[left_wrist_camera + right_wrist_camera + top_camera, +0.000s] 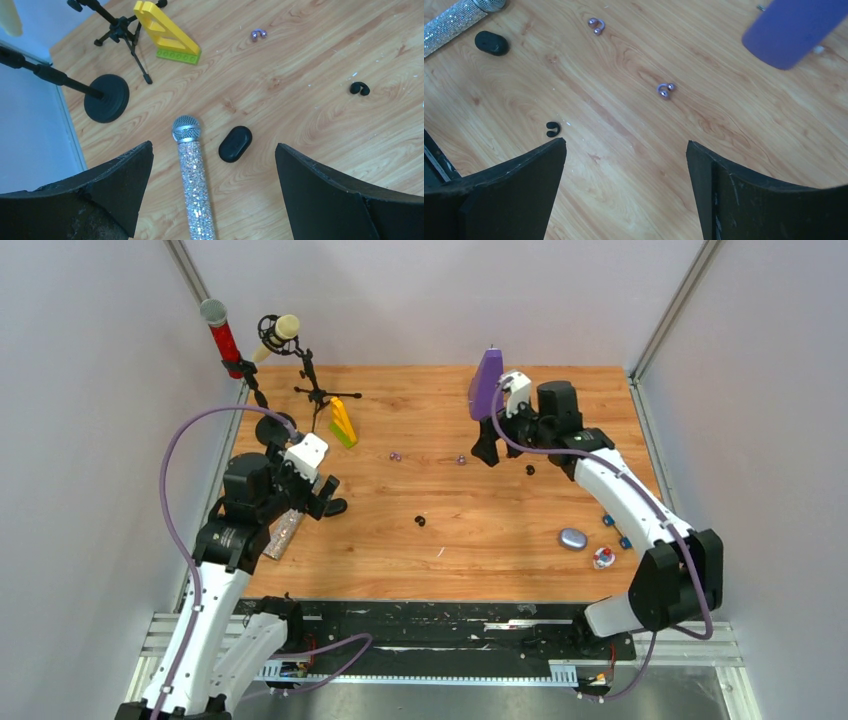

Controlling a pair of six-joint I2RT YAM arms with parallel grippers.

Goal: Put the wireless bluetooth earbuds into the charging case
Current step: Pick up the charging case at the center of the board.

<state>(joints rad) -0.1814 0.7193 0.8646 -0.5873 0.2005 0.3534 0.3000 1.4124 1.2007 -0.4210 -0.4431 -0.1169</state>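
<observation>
Just right of microphone (192,175): case (235,144) (not touching); one earbud (359,88) farther right, another earbud (258,34) behind.

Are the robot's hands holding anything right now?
No, nothing is held. The left gripper and the right gripper both stand open and empty above the table.

Purple earbuds (665,90), black earbuds (553,129) scattered loose; black case (235,144) closed.

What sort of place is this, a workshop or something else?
Probably a robotics test cell: a left arm and right arm bolted at the edge of a wooden table boxed in by plain pale walls, with loose props like a glittery microphone and a black earbud.
</observation>
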